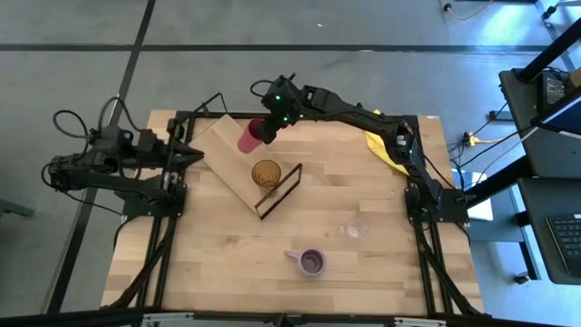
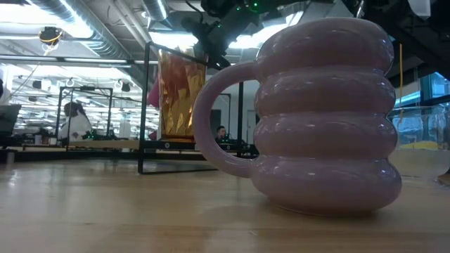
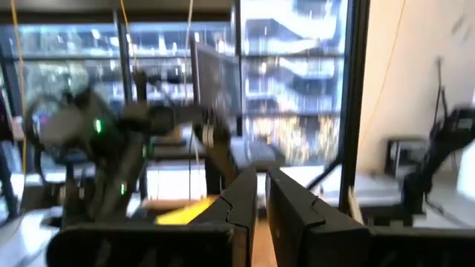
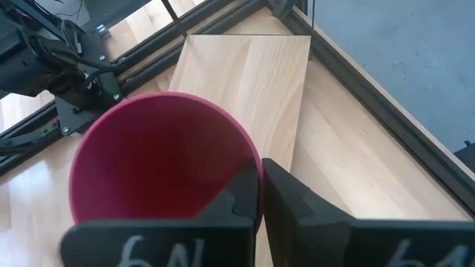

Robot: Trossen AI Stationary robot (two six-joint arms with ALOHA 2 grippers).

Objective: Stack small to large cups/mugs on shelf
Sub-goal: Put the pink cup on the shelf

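Note:
My right gripper point(image 1: 269, 125) reaches over the shelf's far end and is shut on the red cup point(image 1: 251, 135), which hangs tilted above the light-brown shelf board point(image 1: 227, 150). The amber tumbler point(image 1: 266, 173) stands upright on the board beside the black wire frame point(image 1: 280, 193). On the tabletop nearer the front are the purple mug point(image 1: 311, 262), upright with its handle to the left, and the small clear glass point(image 1: 356, 227). My left gripper point(image 1: 198, 154) is moving, shut, at the table's left edge, touching nothing. My right gripper holds the red cup by its rim point(image 4: 254, 165), one finger inside point(image 4: 236, 194) the mouth and one outside point(image 4: 293, 199). The fingers slant down from the table's far right. The cup is lifted clear of the board, tilted, its bottom toward the left.
A yellow cloth point(image 1: 381, 147) lies at the table's far right edge under my right arm. The black table frame point(image 1: 172, 195) runs along both sides. In the low view the purple mug point(image 2: 323, 112) fills the foreground and hides much of the table behind it.

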